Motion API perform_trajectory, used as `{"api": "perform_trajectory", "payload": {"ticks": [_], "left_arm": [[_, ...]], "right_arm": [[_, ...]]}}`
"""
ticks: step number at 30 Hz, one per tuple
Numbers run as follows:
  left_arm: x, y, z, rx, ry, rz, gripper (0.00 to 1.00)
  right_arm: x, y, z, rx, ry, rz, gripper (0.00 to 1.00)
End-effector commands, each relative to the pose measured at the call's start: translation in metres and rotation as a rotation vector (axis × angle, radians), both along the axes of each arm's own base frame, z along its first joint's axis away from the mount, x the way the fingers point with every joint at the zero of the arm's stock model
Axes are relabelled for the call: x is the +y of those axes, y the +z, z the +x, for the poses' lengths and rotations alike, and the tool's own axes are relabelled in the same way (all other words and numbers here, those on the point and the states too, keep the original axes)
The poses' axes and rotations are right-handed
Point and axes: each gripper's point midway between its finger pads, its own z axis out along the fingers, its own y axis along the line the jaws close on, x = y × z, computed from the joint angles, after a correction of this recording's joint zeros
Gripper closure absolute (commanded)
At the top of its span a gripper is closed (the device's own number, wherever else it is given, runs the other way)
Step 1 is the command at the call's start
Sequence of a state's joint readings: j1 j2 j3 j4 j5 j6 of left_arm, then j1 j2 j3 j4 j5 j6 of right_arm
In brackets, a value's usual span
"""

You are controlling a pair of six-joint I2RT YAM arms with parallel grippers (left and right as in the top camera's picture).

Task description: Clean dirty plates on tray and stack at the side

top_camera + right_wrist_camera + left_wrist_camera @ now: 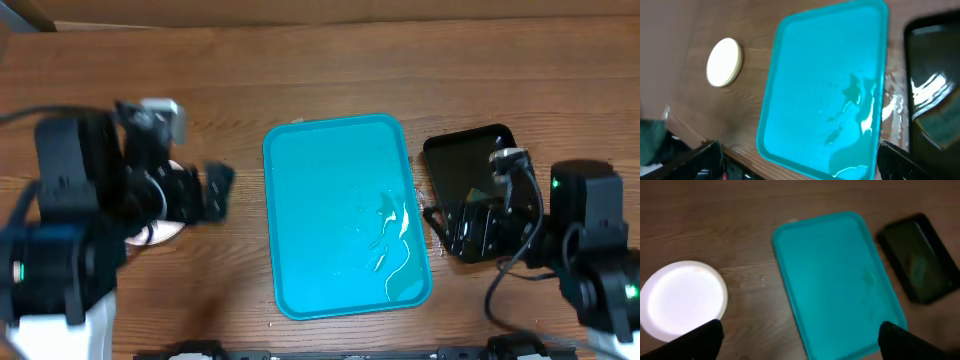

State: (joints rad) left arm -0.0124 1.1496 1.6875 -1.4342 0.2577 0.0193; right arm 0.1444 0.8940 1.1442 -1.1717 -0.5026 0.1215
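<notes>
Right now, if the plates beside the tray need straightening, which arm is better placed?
Left. The left gripper hovers by the plates, left of the tray; the right gripper is at the black tray, beyond it.

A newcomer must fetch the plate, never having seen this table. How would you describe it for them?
Find the big turquoise tray mid-table. On its side away from the black tray, a white plate lies on the bare wood, clear of the tray. It is the only round thing; both trays are rectangular.
</notes>
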Motion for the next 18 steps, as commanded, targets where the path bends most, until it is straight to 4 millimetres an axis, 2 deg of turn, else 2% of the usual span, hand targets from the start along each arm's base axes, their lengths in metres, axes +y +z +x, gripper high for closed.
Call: {"api": "perform_trajectory", "payload": {"ticks": [1, 5, 18], "left_arm": [[-0.01, 0.0, -0.019, -0.004, -0.089, 0.071, 0.0], [-0.02, -0.002, -0.027, 0.016, -0.13, 0.055, 0.0], [-0.023, -0.014, -0.013, 0.078, -0.137, 0.053, 0.0]], "right_arm": [[-0.002, 0.013, -0.001, -0.082, 0.001, -0.043, 0.0], [-0.002, 0.011, -0.001, -0.071, 0.002, -0.045, 0.0], [0.0, 0.008, -0.001, -0.052, 0.011, -0.043, 0.0]]}}
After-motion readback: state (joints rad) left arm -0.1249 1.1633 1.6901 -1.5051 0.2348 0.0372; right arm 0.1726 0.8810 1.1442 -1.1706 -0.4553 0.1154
